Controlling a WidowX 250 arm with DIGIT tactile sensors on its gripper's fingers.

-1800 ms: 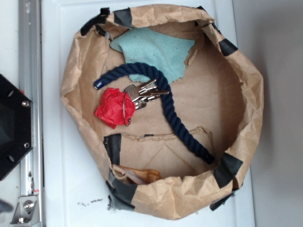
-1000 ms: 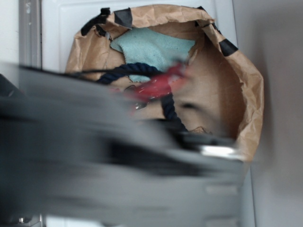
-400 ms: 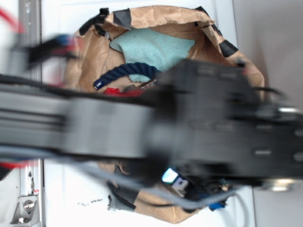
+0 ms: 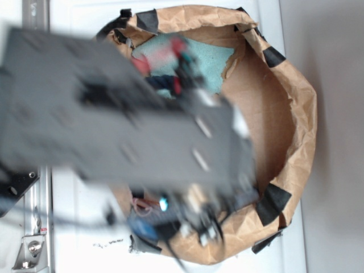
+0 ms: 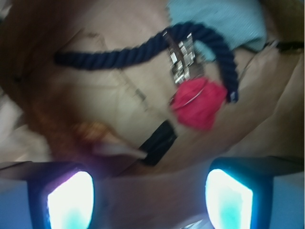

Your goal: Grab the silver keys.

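Note:
In the wrist view the silver keys (image 5: 183, 57) lie on the brown paper floor of the bag, across the bend of the navy blue rope (image 5: 119, 55) and touching the red wad of paper (image 5: 199, 102) below them. My gripper (image 5: 150, 200) is open and empty; its two glowing fingertips (image 5: 70, 200) stand wide apart at the bottom of the view, well short of the keys. In the exterior view the blurred dark arm (image 4: 131, 131) hides the keys, the wad and most of the rope.
The brown paper bag (image 4: 296, 114) has raised crumpled walls with black tape patches (image 4: 274, 202). A teal cloth (image 4: 219, 60) lies at its back, also in the wrist view (image 5: 224, 19). A black tape strip (image 5: 159, 142) lies near the wad. A black base (image 4: 14, 187) sits left.
The arm has swept into view over the bag, across the middle and then back toward the left, and now covers the bag's left half. The things in the bag have not visibly moved.

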